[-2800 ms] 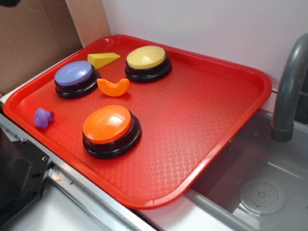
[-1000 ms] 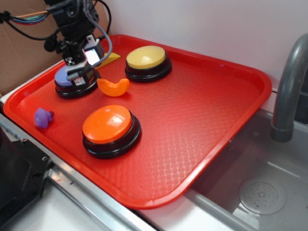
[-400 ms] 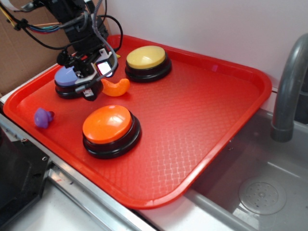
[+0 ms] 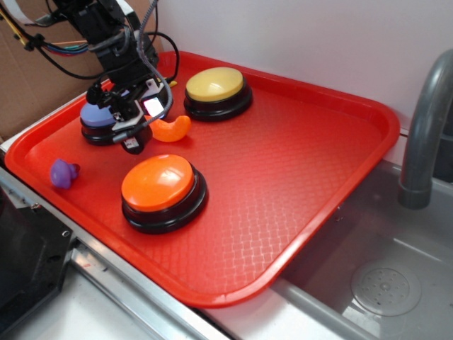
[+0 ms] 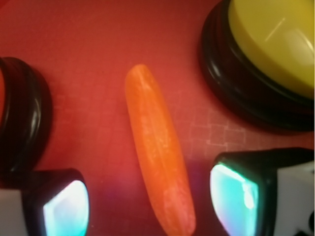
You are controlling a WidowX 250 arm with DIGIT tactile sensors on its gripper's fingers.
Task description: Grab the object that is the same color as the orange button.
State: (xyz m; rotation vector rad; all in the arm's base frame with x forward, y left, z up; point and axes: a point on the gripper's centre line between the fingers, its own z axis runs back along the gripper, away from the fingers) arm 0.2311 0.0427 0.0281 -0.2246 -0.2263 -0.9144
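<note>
Orange glossy plastic crescent [image 5: 158, 156] sits right in the gap of the black robot pincer [image 4: 141, 126], which is spread wide with one finger on either side of it, neither one touching. From the wrist view the crescent runs lengthwise between the two lit-up finger pads [image 5: 66, 207], lying flat on the red textured plastic tray [image 4: 297, 184]. In the exterior view most of the crescent [image 4: 172, 129] pokes out on the pincer's side nearest the yellow-topped round button on a black base [image 4: 216, 91]. On the pincer's opposite side, partly hidden behind it, is the purple-topped round button [image 4: 99, 120]. Just in front of the pincer, toward the tray's near edge, is the big orange domed push button on a black base [image 4: 161, 190]. Further off, a small purple plastic piece [image 4: 63, 172] sits near the rim.
</note>
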